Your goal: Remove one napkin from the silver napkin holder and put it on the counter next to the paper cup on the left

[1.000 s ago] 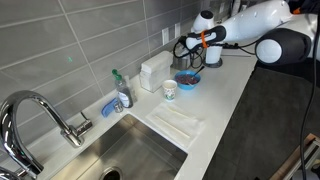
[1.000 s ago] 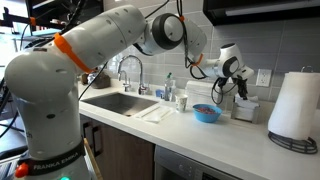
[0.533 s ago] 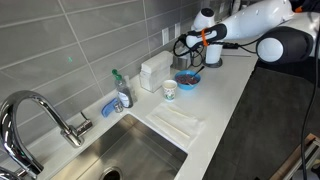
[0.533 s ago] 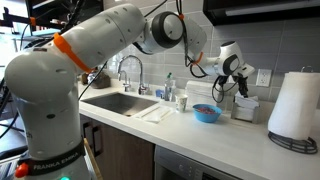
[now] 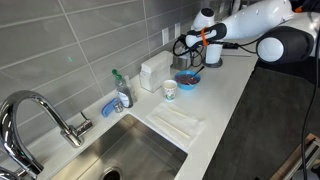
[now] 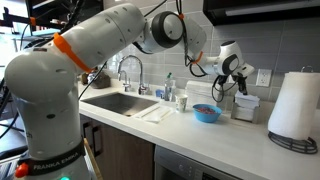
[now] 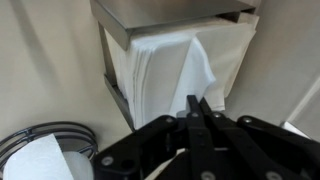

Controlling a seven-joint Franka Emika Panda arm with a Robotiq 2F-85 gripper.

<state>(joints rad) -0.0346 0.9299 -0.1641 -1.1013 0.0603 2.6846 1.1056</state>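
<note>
At the rear of the worktop, jaws pinched shut on a white napkin, napkin puckered at the tips yet seated in the silver napkin holder, blue bowl just beside holder, paper cup beyond bowl, toward sink.

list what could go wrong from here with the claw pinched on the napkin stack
1. The claw is shut on a puckered fold of the napkins; it may drag out several, or tear one.
2. The silver napkin holder is small and could slide or tip towards the blue bowl as the pull starts.
</note>
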